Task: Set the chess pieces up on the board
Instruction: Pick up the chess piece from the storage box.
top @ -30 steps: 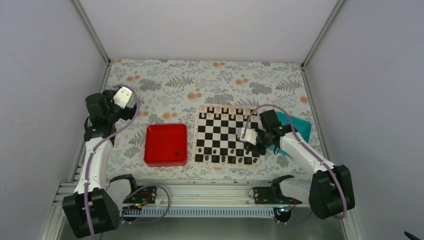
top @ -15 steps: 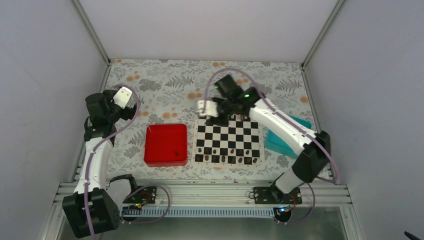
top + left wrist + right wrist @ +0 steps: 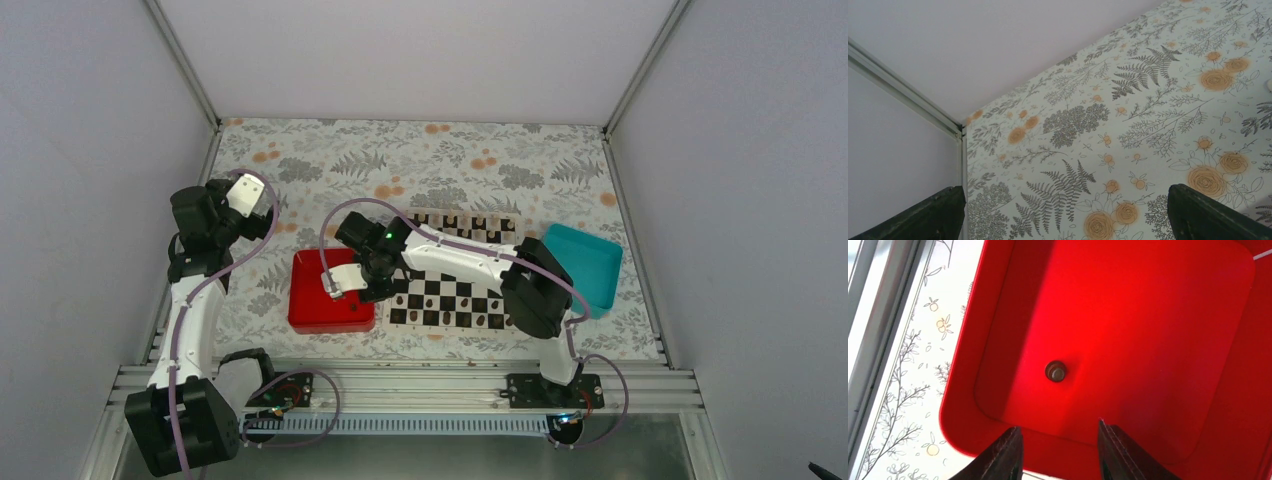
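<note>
- Bench under a grey-and-orange floral cloth point(image 3: 330, 160) carries everything.
- Flat square chessboard of black and cream squares with a cream border point(image 3: 455, 300) lies right of centre. The right arm reaches leftward across its middle and hides several squares.
- Square red plastic tray point(image 3: 998, 315) sits just left of the chessboard, and a teal plastic tray point(image 3: 590, 265) sits just right of it.
- Right pincer point(image 3: 1060, 455) hangs over the red tray, pointing down into it, its dark fingers partly apart with nothing between them.
- Left pincer point(image 3: 1065, 215) is raised at the far left, well apart from both trays, spread wide and holding nothing.
- Tiny dark brown chess pieces point(image 3: 445, 320) line the near rows of the chessboard, while pale-topped pieces point(image 3: 465, 222) stand along its far edge.
- One small round dark piece point(image 3: 1055, 371) rests alone on the red tray's floor, just ahead of the right pincer's tips and roughly in line with the gap.
- Step in hand, as I judge it: fetching this loose piece from the tray.
- Next move calls for a straight descent so the fingers straddle the piece and a gentle close. After that comes a lift clear of the tray wall and a carry to a vacant square. Which square is vacant I cannot tell, since the arm covers part of the chessboard.
</note>
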### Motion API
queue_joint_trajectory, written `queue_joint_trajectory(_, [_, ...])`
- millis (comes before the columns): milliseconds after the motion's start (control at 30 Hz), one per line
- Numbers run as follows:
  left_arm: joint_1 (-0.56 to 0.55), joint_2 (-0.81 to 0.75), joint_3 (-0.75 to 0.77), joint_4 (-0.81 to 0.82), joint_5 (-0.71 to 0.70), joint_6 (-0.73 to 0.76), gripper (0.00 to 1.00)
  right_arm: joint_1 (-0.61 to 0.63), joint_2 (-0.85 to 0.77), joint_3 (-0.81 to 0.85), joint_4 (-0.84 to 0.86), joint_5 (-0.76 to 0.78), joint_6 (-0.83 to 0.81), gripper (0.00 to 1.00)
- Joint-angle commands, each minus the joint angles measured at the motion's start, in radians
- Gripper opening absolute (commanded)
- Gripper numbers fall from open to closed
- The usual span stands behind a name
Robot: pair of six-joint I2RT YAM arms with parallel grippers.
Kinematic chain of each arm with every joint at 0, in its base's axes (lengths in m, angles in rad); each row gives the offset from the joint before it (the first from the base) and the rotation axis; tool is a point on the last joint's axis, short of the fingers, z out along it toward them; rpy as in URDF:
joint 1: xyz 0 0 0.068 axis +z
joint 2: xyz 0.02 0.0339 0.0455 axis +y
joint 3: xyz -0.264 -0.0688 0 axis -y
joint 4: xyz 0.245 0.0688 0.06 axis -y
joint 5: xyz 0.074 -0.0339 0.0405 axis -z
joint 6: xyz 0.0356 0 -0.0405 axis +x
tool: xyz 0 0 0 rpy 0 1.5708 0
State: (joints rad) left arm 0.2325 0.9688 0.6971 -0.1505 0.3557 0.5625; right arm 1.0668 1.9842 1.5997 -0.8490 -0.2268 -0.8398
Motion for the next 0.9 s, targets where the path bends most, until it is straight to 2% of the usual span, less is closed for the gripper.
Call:
queue_joint_trajectory(0, [-0.003,-0.020,-0.007,0.029,0.018,0.006,1.00,0.019,0.041,0.060,0.037,0.022,0.009,0.40])
queue_joint_trajectory(500, [-0.003,-0.041,-0.019,0.039,0.028,0.010,1.00,0.052,0.198,0.197,-0.059,0.028,-0.007,0.36])
queue_joint_trajectory(867, [-0.003,-0.051,-0.025,0.040,0.036,0.011,1.00,0.070,0.233,0.210,-0.129,0.040,-0.022,0.34])
